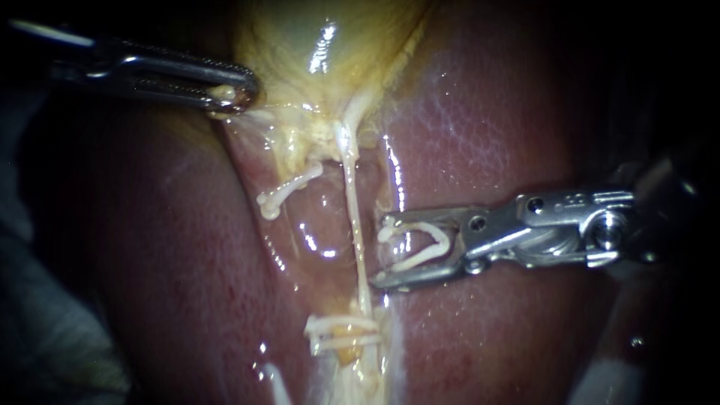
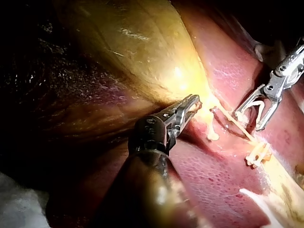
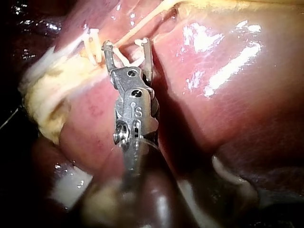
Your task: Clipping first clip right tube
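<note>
The right tube (image 1: 354,217) is a thin pale strand running down from the gallbladder (image 1: 300,37) between the liver lobes. My right instrument (image 1: 382,251) comes in from the right, jaws wide apart with an open white clip (image 1: 420,259) seated between them. Its tips lie just right of the tube, which is outside the jaws. The right wrist view shows that instrument (image 3: 127,43) with its tips at the tube. My left instrument (image 1: 236,96) is shut on the yellowish gallbladder tissue at the neck, also seen in the left wrist view (image 2: 194,102).
Two white clips (image 1: 341,330) sit across the stump of the left tube lower down. A closed white clip lies to the left of the right tube. Glossy red liver (image 1: 487,127) surrounds the field on both sides.
</note>
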Available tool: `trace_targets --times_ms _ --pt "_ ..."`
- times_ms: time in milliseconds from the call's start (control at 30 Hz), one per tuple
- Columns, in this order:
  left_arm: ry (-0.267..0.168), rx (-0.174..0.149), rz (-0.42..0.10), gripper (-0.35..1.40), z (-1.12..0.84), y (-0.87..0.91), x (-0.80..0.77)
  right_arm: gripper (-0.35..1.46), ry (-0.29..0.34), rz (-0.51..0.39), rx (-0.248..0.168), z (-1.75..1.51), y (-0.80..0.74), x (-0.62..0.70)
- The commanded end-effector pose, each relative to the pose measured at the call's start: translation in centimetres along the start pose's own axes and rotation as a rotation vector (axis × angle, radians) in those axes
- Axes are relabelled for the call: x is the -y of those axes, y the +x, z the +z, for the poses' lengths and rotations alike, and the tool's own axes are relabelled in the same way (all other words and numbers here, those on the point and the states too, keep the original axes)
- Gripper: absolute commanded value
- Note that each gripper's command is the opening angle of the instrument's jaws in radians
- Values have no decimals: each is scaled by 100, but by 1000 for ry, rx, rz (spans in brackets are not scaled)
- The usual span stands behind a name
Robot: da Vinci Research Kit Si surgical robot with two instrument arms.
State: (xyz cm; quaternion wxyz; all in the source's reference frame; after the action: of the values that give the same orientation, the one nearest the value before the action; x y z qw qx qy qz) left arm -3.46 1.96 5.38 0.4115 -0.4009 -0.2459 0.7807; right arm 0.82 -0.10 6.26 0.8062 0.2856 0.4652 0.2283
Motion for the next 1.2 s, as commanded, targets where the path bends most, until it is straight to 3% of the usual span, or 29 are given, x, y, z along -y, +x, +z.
trace_targets --times_ms 33,300,533,800,1033,1200 --pt "0 0 0 -35 0 0 0 49 5 8 -1 3 -1 -1" --pt "0 0 0 -35 0 0 -1 49 53 42 -10 35 -11 -3" --pt "0 0 0 -35 0 0 -1 49 110 74 -48 52 -12 3" --pt "1 -1 0 -35 1 0 -1 49 179 94 -76 54 -9 13" --pt "-2 1 0 -35 1 0 -1 46 238 114 -111 42 3 31" --pt "-2 1 0 -35 1 0 0 45 248 121 -117 40 7 37"
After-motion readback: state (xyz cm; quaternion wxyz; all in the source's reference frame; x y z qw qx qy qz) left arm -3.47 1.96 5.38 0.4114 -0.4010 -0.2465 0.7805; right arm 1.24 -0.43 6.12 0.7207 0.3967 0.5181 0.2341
